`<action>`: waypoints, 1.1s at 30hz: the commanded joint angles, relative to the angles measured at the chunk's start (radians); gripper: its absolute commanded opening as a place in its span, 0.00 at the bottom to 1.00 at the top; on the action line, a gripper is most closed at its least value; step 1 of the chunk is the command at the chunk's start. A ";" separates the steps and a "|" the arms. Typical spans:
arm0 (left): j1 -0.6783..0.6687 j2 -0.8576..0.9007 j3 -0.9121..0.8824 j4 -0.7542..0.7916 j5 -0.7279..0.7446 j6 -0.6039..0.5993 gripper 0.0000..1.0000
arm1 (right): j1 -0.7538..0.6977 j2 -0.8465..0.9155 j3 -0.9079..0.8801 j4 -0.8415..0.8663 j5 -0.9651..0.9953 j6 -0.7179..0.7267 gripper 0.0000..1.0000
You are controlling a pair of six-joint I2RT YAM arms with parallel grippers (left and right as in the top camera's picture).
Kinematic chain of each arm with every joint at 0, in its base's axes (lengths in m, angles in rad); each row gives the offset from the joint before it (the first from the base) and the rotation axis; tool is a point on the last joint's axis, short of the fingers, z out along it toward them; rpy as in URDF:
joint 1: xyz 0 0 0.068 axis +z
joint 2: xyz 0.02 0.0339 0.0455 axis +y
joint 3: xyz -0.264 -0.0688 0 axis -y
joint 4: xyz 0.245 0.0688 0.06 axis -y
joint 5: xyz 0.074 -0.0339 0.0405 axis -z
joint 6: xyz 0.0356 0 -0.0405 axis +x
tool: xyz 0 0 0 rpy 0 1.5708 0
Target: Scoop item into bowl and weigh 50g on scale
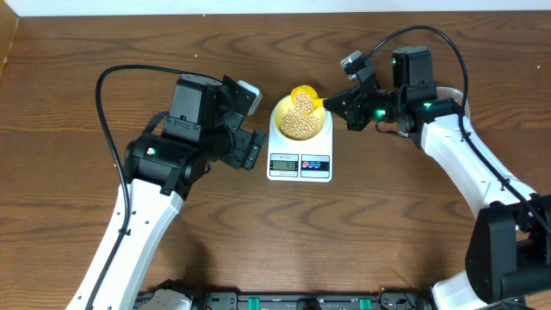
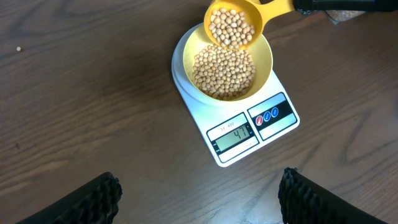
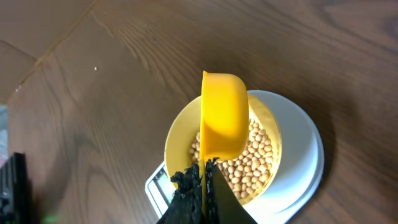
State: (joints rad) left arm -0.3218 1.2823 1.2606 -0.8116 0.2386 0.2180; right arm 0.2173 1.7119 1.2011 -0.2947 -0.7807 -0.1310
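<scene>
The white scale [image 1: 300, 162] stands mid-table with the pale yellow bowl [image 2: 266, 57] on its platform, holding many tan beans [image 2: 224, 73]. The display [image 2: 235, 135] reads about 47. My right gripper [image 1: 337, 105] is shut on the handle of a yellow scoop [image 2: 231, 26], which is full of beans and held tilted over the bowl's far rim. In the right wrist view the scoop [image 3: 222, 121] hangs sideways over the bowl [image 3: 180, 134] and the scale [image 3: 308, 174]. My left gripper [image 2: 199, 199] is open and empty, just left of the scale.
A stray bean [image 2: 18, 48] lies on the wooden table left of the scale. A clear object [image 2: 345, 14] shows at the top right edge of the left wrist view, behind my right arm.
</scene>
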 commanded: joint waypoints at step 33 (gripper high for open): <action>0.004 0.003 0.000 -0.003 0.012 0.013 0.83 | -0.063 0.010 -0.005 -0.011 -0.128 0.164 0.01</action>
State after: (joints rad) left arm -0.3218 1.2823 1.2606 -0.8116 0.2386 0.2180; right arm 0.1577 1.7119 1.2007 -0.3088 -0.8680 0.0162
